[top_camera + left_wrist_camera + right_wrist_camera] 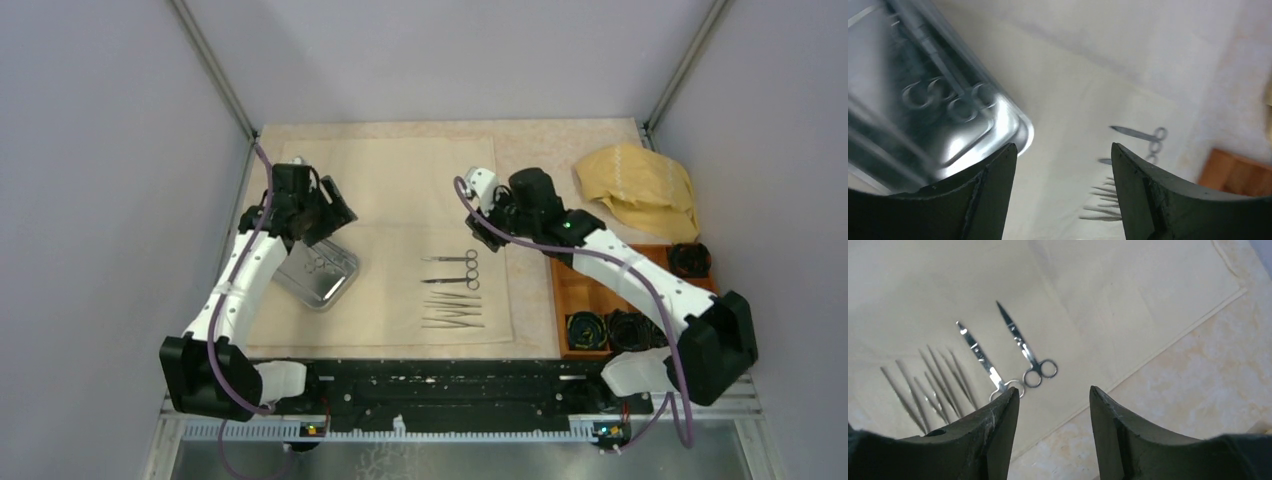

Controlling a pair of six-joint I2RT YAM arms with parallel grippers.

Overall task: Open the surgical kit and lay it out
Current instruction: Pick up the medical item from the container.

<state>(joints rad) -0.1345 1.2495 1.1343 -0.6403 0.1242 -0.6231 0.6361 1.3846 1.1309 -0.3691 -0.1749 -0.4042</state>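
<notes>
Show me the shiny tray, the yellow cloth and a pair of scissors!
steel tray (332, 287), top view, on its bare floor near the right corner.
yellow cloth (640, 185), top view, on the middle of the crumpled heap.
scissors (1020, 340), right wrist view, on the middle of the right-hand pair.
</notes>
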